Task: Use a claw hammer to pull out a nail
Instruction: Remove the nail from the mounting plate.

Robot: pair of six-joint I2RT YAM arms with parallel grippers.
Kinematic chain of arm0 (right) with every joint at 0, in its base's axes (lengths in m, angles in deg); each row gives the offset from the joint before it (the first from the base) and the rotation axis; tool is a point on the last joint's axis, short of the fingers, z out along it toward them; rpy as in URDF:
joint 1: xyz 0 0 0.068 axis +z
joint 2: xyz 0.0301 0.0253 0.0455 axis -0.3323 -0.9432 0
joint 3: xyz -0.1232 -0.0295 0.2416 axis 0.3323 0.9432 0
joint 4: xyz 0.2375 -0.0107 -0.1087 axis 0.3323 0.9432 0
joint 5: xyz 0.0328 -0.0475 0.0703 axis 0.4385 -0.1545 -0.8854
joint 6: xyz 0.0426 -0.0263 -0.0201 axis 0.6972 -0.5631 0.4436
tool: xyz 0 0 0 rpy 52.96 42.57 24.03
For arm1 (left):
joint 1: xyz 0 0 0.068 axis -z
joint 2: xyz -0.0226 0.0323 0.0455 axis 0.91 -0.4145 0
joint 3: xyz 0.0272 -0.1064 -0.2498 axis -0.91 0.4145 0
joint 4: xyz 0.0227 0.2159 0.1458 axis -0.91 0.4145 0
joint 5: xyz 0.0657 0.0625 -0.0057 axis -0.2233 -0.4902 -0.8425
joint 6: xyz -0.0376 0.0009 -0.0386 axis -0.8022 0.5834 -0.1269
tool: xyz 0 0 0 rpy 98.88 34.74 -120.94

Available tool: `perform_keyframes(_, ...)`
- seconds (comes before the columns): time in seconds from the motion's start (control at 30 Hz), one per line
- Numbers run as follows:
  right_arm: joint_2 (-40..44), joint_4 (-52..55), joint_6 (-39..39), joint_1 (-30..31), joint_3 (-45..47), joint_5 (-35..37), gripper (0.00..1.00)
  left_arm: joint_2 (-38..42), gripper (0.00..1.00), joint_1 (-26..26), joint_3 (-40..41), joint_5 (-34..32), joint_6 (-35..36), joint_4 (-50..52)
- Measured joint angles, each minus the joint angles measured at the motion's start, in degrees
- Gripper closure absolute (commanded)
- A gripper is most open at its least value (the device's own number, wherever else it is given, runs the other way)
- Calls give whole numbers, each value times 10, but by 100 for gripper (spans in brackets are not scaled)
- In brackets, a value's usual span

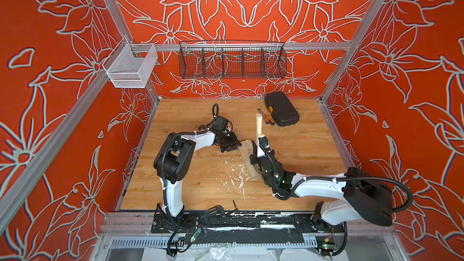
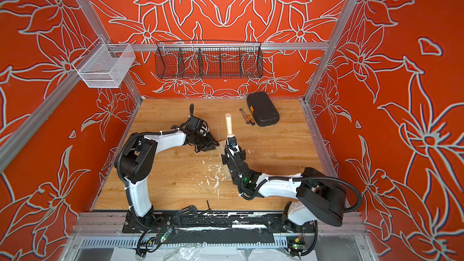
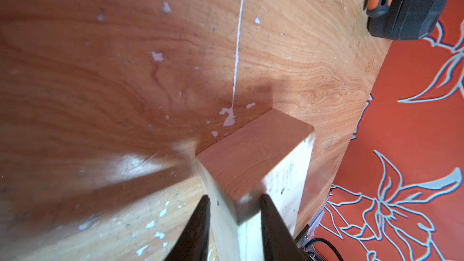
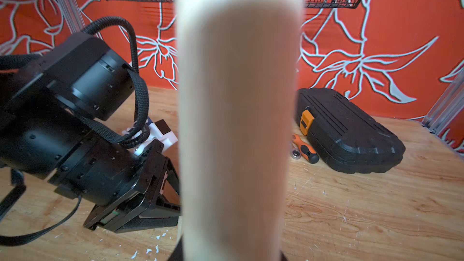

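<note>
Standing by the cell, here's what I've got. The claw hammer (image 1: 258,124) is mid-surface, right at the wood block (image 1: 245,148). All you really see is the handle: smooth, pale, round wood with a rounded butt end sticking up free. From the right wrist camera the handle (image 4: 236,121) is a fat blurry column filling the middle of the shot.

The right fingers (image 1: 255,149) are clenched tight on the lower part of that handle. The steel head and claw are hidden behind the black wrist in both top views, so I can't say how the claw sits on the block, and I can't make out a nail anywhere.

The block is a squared-off length of pale, rough-sawn lumber lying at an angle on the surface (image 1: 190,184), which is glossy wood-grain with white flecks (image 1: 237,174) scattered over it. The left fingers (image 3: 198,222), black and tapered, are part-way open and grasping the block's end (image 3: 251,161), one on each side. Their tips show near the bottom of the wrist view.

Near the back wall there's a black ribbed plastic tool case (image 1: 282,109) with an orange latch, and an orange-and-black screwdriver (image 4: 305,148) just beside it. A black wire basket (image 1: 232,60) hangs on the rail above.
</note>
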Motion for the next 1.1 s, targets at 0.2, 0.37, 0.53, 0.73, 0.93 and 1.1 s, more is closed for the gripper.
perform_keyframes(0.2, 34, -20, 8, 43, 38, 40, 100, 3, 68, -3, 16, 9, -7, -24)
perform_keyframes(0.37, 35, -31, 9, 74, 49, 83, 100, 7, 68, -3, 31, 12, -17, -47)
perform_keyframes(0.53, 32, -36, 14, 97, 52, 120, 100, 11, 68, -4, 46, 15, -25, -71)
perform_keyframes(0.73, 19, -37, 10, 98, 39, 140, 100, 12, 68, -6, 57, 21, -30, -91)
perform_keyframes(0.93, -3, -14, 16, 64, 13, 113, 100, 14, 69, -6, 61, 23, -33, -99)
perform_keyframes(1.1, -26, -41, -2, 38, 3, 80, 100, 14, 68, -6, 61, 23, -32, -99)
